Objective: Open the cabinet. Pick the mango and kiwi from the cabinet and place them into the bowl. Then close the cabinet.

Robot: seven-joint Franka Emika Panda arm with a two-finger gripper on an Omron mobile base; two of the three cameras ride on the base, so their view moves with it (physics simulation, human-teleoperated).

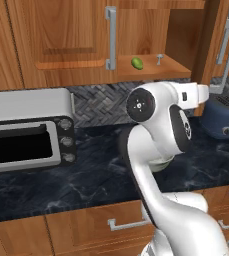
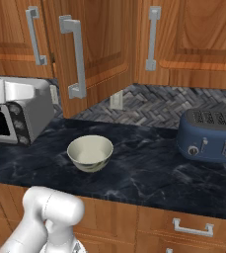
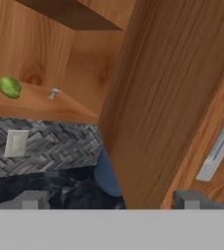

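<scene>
Looking at your hand cam: gripper released, nothing betw fingertips, facing open cabinet door edge-on. Mango on cabinet shelf. Bowl on counter, w/ toaster to its right.

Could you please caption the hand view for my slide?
Open gripper faces the cabinet's swung-open door; mango on its shelf.

Toaster oven at left, blue toaster at right, both on dark marbled surface; drawers along bottom.

Green mango — reddish-brown cabinet — herringbone grey backsplash
</scene>
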